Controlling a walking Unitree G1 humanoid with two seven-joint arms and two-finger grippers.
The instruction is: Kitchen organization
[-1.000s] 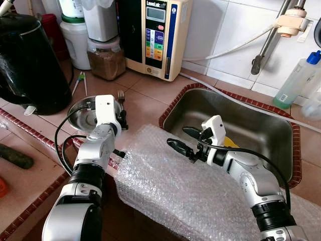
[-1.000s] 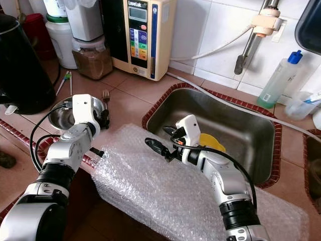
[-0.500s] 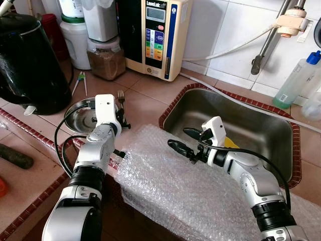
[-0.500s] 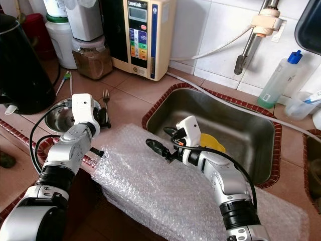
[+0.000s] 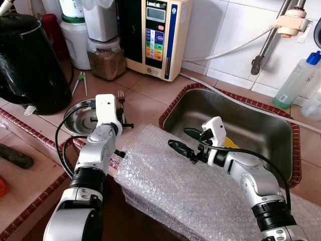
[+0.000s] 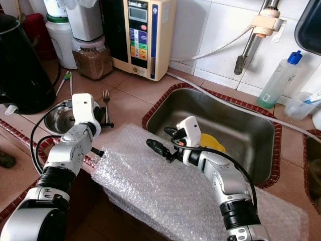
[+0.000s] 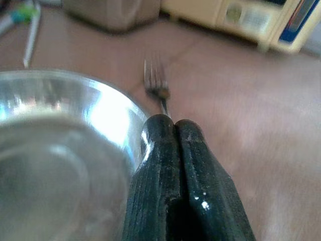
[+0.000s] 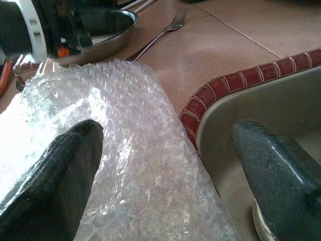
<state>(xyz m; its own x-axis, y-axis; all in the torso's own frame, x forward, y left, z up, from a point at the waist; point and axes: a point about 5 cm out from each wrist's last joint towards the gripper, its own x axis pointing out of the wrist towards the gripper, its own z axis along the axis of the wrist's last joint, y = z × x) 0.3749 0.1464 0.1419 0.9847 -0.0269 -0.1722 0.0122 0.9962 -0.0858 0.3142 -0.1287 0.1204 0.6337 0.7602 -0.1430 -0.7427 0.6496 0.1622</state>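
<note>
- We find the terracotta-tiled worktop carrying the recessed stainless-steel sink, with a large sheet of clear bubble wrap draped over the front edge; in our judgement it lies there awaiting removal.
- The right end effector hovers at the sheet's far edge beside the sink rim, fingers spread wide and holding nothing, apparently poised to pinch the wrap.
- The shallow round steel bowl sits just beside the sheet's left end.
- The left end effector has its fingers pressed together, empty, just beside the bowl rim, pointing at the silver fork.
- Against one second ago, the left wrist has turned slightly rightward; the right arm is essentially unchanged.
</note>
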